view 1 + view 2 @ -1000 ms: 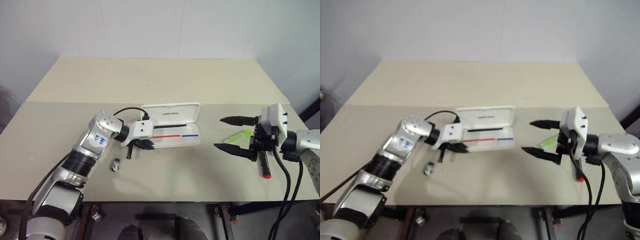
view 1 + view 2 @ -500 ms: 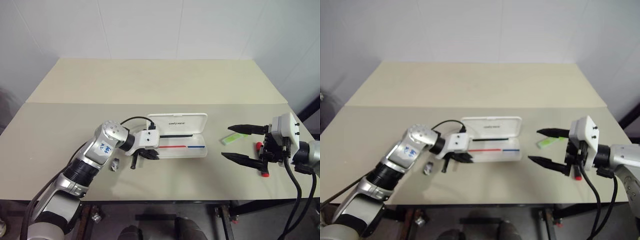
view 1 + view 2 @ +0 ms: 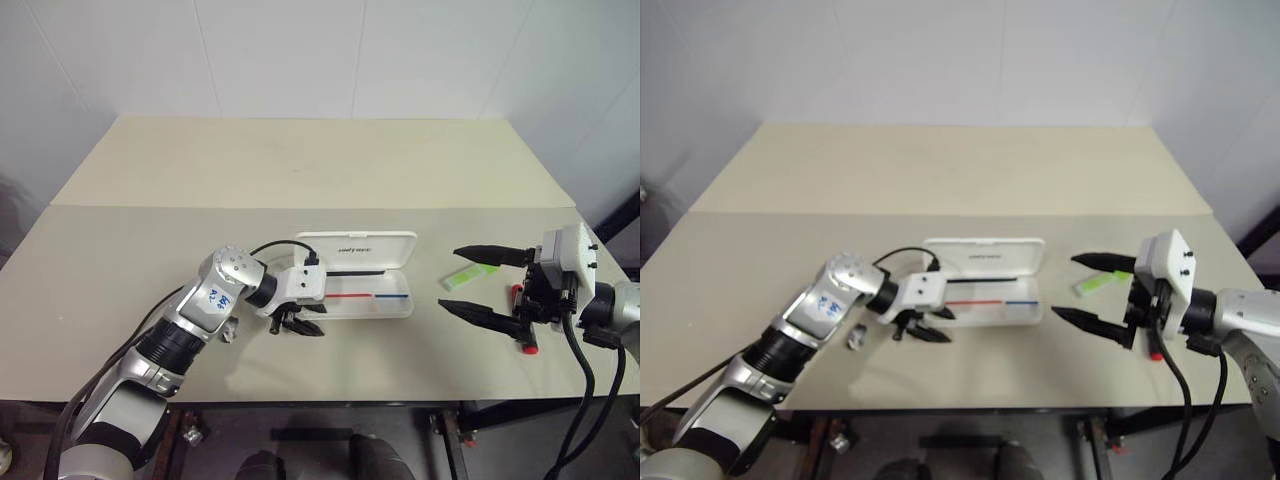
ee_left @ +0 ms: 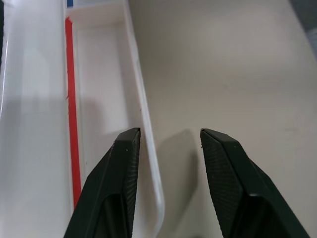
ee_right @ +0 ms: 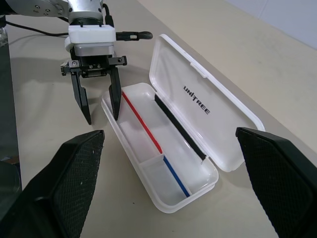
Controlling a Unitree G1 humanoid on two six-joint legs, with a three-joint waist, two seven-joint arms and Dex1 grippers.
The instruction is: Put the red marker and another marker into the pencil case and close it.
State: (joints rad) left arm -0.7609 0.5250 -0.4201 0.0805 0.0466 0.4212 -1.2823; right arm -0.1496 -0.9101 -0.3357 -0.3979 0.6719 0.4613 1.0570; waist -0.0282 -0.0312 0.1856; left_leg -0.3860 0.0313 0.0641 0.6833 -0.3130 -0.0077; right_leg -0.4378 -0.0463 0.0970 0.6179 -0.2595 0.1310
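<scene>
1. White case (image 3: 365, 273) open on surface (image 3: 300, 170), near its middle; empty inside.
2. Left hand (image 4: 168, 148), pinched shut a second ago, now parted astride case's front wall, gripping nothing. Case opened; loading next.
3. Right hand (image 3: 478, 283) spread wide, empty.
4. One red marker (image 3: 525, 330), one green marker (image 3: 465, 277), beside right hand; one clip (image 3: 856, 338).

A beige surface (image 3: 300, 160) carries everything, with a seam running across it from nine to three o'clock. A small silvery clip (image 3: 856, 338) lies toward seven o'clock on it. At twelve o'clock stands a white tiled wall (image 3: 300, 50).
</scene>
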